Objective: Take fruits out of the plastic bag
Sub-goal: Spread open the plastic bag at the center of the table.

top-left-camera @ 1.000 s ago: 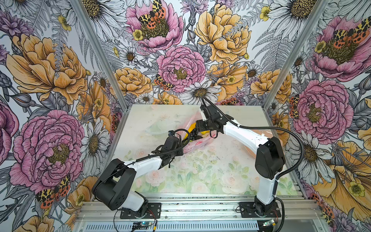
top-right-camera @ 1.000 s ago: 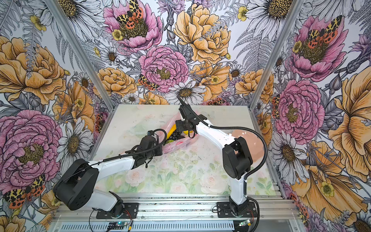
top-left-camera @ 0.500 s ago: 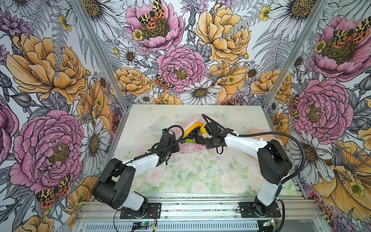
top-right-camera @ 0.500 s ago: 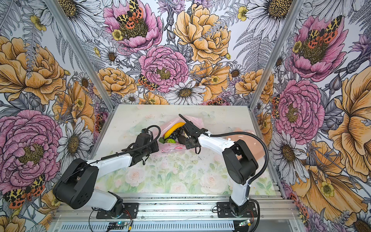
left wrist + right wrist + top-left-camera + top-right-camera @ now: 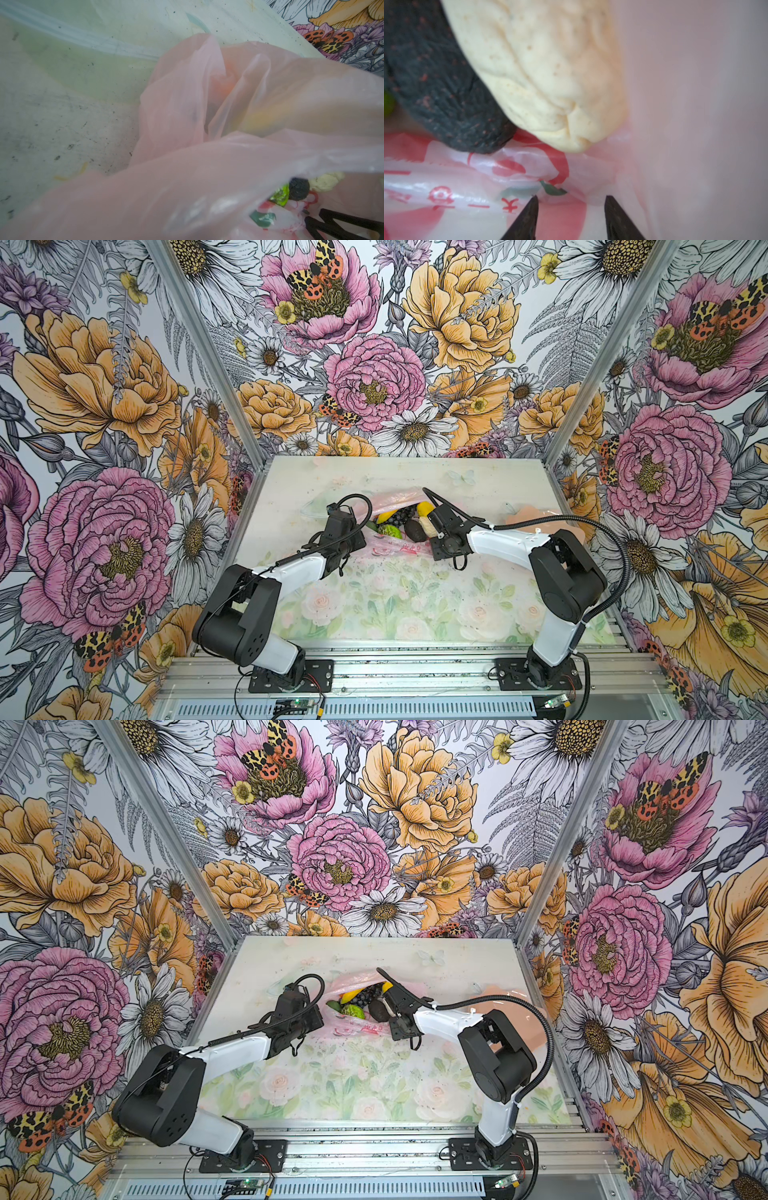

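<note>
The pink plastic bag (image 5: 392, 545) lies mid-table with its mouth open. Inside show the fruits: banana (image 5: 386, 515), grape bunch (image 5: 404, 515), lime-green ball (image 5: 389, 531), avocado (image 5: 415, 531), cream pear (image 5: 426, 526) and lemon (image 5: 424, 508). My left gripper (image 5: 360, 542) is at the bag's left edge, shut on the film. Pink film (image 5: 187, 187) covers its jaws in the left wrist view. My right gripper (image 5: 572, 205) is open low at the bag's mouth, over printed film (image 5: 446, 193). The pear (image 5: 550, 83) and avocado (image 5: 436, 83) lie just ahead of its empty tips.
A peach-coloured dish (image 5: 528, 512) sits at the right behind my right arm. A pale green see-through dish lies on the table left of the bag. The enclosure's walls stand close at the back and on both sides.
My right gripper came down from above the bag to its mouth and its jaws narrowed. My left gripper shifted left with the film, and the fruits now show in the open mouth.
</note>
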### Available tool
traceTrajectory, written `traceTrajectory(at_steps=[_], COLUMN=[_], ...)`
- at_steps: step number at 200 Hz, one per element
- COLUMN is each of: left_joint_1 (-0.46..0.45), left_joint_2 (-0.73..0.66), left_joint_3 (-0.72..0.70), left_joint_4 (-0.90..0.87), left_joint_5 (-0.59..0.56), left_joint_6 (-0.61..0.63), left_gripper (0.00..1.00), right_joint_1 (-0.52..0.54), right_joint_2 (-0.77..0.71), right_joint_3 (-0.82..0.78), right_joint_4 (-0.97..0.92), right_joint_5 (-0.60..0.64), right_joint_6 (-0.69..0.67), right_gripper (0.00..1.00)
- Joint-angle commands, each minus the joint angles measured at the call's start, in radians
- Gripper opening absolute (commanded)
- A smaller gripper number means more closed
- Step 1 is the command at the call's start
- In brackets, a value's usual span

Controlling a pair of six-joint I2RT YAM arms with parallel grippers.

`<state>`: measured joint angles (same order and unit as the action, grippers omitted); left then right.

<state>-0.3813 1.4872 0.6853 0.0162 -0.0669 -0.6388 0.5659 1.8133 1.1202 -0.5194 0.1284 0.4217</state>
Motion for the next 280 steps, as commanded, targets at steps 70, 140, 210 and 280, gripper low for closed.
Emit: traceTrajectory(at_steps=[70,140,210,280], left_joint_1=[0.008,0.022,0.056,0.058], left_joint_2=[-0.125,-0.096,0.094,0.128], left_joint_3=[-0.035,0.067,0.147,0.107], left_joint_4=[-0.104,-0.212,-0.098,-0.082], left_joint_5=[-0.043,-0.033,0.059,0.066], left_joint_6=[-0.027,-0.136,-0.168,-0.16], left_gripper=[0.3,0.83,0.83,0.38], right_joint_1=[0.017,0.102,0.133,0.093], right_joint_2=[0.21,0.15,0.123,0.104], right_joint_3=[0.268,0.151,0.101,0.099], right_joint_4=[0.073,0.089,0.113,0.123], right_joint_5=[-0.058,0.001,-0.004,-0.019], right_joint_6=[-0.067,-0.051,-0.029,-0.029], right_gripper=[0.53,0.53,0.54,0.54])
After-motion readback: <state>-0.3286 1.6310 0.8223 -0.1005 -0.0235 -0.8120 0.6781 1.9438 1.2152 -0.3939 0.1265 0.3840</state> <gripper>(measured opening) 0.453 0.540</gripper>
